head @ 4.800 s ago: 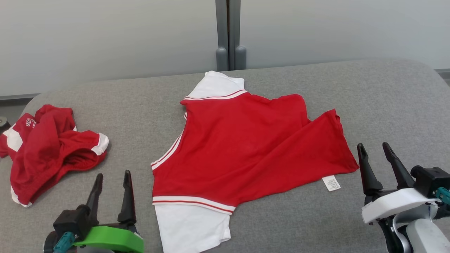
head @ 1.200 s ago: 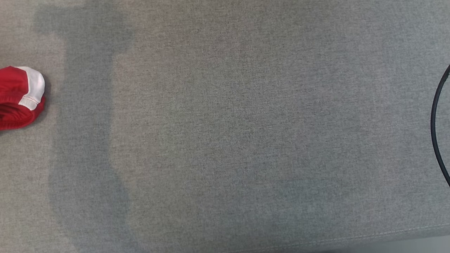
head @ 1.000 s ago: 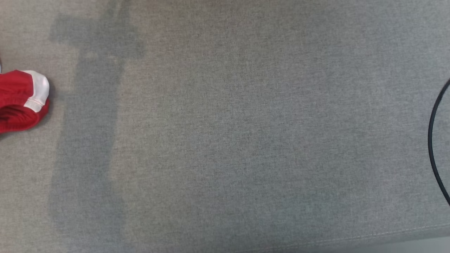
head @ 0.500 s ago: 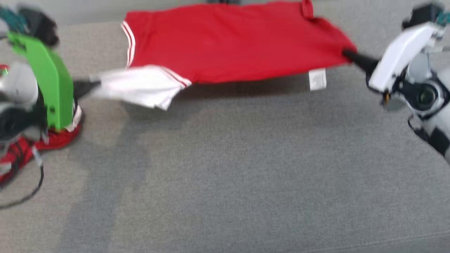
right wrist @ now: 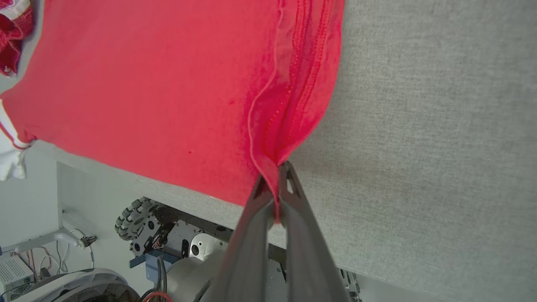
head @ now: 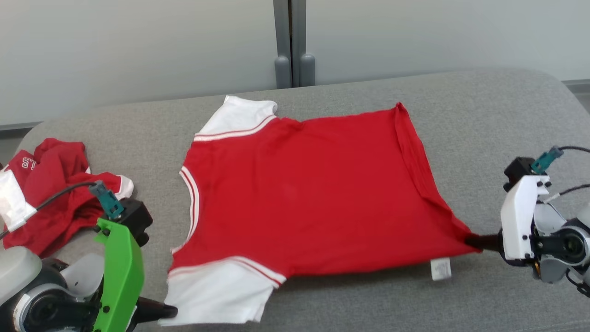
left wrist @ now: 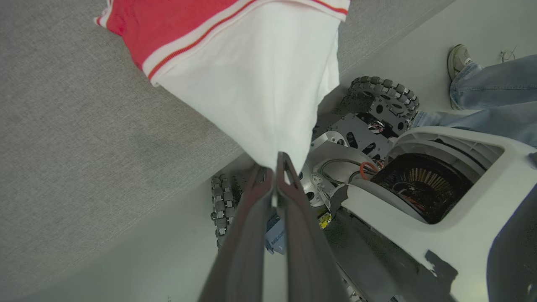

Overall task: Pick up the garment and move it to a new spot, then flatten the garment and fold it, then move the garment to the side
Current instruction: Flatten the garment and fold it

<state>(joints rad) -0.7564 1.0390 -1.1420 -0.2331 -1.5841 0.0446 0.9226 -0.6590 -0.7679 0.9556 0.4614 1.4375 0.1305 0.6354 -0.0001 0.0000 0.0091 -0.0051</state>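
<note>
- Grey padded bench (head: 350,299) against pale wall panels (head: 138,46).
- red tee (head: 299,198) is spread mostly flat across the middle of the bench, neck toward the robot's left, hem toward its right.
- left gripper (head: 168,312): fingers pressed tight together, pinching the tip of the near white sleeve (head: 216,295). The sleeve is drawn to a point at the fingertips, just past the bench's near edge.
- right gripper (head: 472,240): fingers clamped on the tee's near hem corner, cloth bunched into folds at the pinch.
- white care label (head: 440,269) sticks out from the near edge, just beside that corner.
- second red-and-white garment (head: 50,198) lies crumpled at the bench's far left, apart from the tee.
- Left wrist view: a person's jeans leg (left wrist: 482,100) and a shoe on the floor beyond the robot's base.
</note>
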